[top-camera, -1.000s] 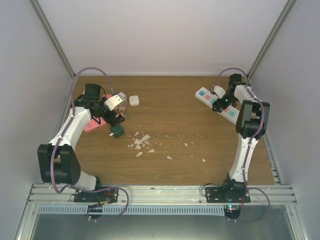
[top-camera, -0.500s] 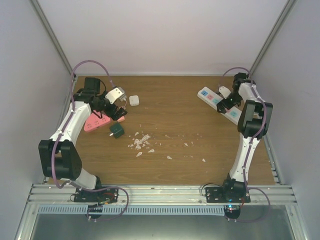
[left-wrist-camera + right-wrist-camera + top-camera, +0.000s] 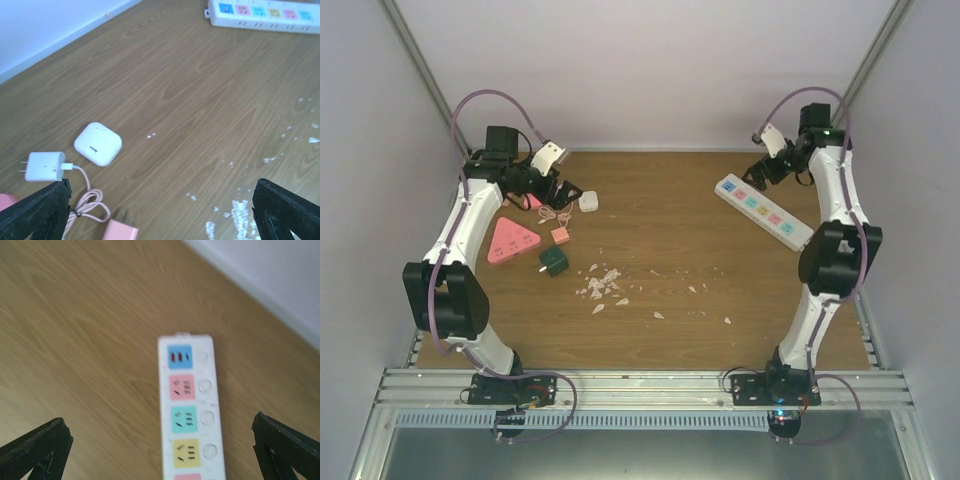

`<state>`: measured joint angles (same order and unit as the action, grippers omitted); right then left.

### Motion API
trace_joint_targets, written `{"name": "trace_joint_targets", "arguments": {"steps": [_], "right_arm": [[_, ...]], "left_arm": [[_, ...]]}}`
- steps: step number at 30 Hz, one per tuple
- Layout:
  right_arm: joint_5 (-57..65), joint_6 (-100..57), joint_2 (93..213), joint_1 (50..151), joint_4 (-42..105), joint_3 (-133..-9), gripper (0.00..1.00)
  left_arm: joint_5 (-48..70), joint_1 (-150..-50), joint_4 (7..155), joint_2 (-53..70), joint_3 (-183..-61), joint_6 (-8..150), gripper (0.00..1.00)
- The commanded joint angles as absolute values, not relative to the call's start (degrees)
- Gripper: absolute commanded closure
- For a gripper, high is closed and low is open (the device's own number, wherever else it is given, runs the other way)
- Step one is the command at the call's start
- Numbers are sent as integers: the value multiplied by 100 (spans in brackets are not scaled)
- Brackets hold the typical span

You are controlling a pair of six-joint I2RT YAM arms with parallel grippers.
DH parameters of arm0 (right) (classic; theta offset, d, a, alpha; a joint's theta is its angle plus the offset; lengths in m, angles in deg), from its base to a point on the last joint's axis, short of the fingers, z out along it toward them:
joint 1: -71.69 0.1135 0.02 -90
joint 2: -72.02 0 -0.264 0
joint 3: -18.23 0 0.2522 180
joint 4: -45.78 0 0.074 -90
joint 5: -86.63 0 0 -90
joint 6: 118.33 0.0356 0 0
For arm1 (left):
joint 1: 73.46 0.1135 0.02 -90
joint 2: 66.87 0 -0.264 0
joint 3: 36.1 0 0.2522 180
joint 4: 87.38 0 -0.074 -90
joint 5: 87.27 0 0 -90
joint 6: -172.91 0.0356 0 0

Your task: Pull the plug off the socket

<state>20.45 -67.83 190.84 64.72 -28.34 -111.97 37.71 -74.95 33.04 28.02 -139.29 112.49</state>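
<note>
Right wrist: socket (image 3: 188, 410) lies on tabletop (image 3: 75, 340), no plug seated; pull judged complete. Right tool (image 3: 159, 432) and left tool (image 3: 160, 200) both spread apart, empty.

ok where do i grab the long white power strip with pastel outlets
Take the long white power strip across its narrow width, on the two long side walls near the middle, coming straight down from above. It lies flat on the wooden table, outlet faces up, so both sides are exposed; its length looks too much for open jaws.
</note>
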Motion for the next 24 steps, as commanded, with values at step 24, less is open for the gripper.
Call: {"name": "trace_joint_targets", "arguments": {"steps": [24], "right_arm": [[4915, -5560, 14708, 6448, -328, -5258, 0]], "left_arm": [[3064, -7381, 5407, 1166, -10639, 10143, 1]]}}
